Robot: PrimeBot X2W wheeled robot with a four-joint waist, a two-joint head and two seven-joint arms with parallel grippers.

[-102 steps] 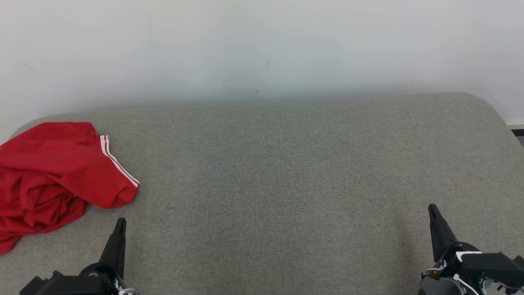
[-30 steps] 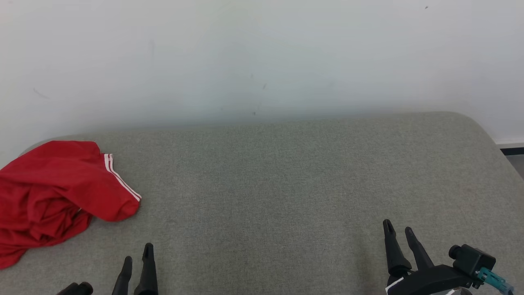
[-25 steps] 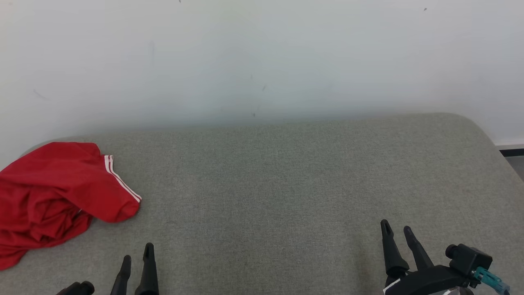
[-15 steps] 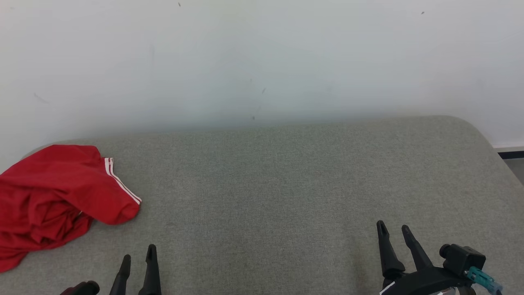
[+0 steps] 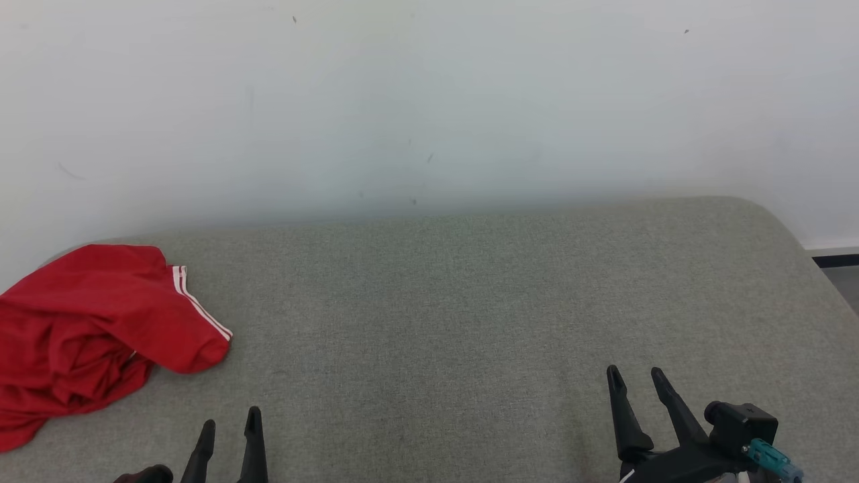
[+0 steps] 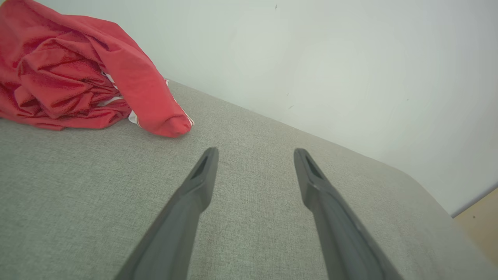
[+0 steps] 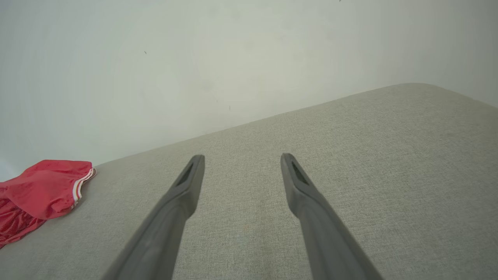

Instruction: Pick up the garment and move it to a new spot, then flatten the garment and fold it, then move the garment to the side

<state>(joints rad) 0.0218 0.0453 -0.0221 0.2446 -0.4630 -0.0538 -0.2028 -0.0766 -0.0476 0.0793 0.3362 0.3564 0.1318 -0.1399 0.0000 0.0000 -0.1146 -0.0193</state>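
Observation:
A crumpled red garment (image 5: 87,335) with white stripes at a sleeve hem lies bunched at the far left of the grey fabric surface (image 5: 456,315). It also shows in the left wrist view as the garment (image 6: 74,74) and small at the left edge of the right wrist view as the garment (image 7: 42,190). My left gripper (image 5: 228,421) hovers open at the lower left, right of and nearer than the garment, with nothing between its fingers (image 6: 202,175). My right gripper (image 5: 634,379) stands open at the lower right, far from the cloth, its fingers (image 7: 190,179) empty.
A pale wall (image 5: 429,100) rises directly behind the grey surface. The surface rounds off at its right end, where a strip of floor (image 5: 845,282) shows. Bare grey fabric stretches between the garment and the right gripper.
The head camera has tilted up slightly, so the whole scene sits lower. Since 3.4 s ago both grippers have turned to show two spread fingers. The garment has not moved.

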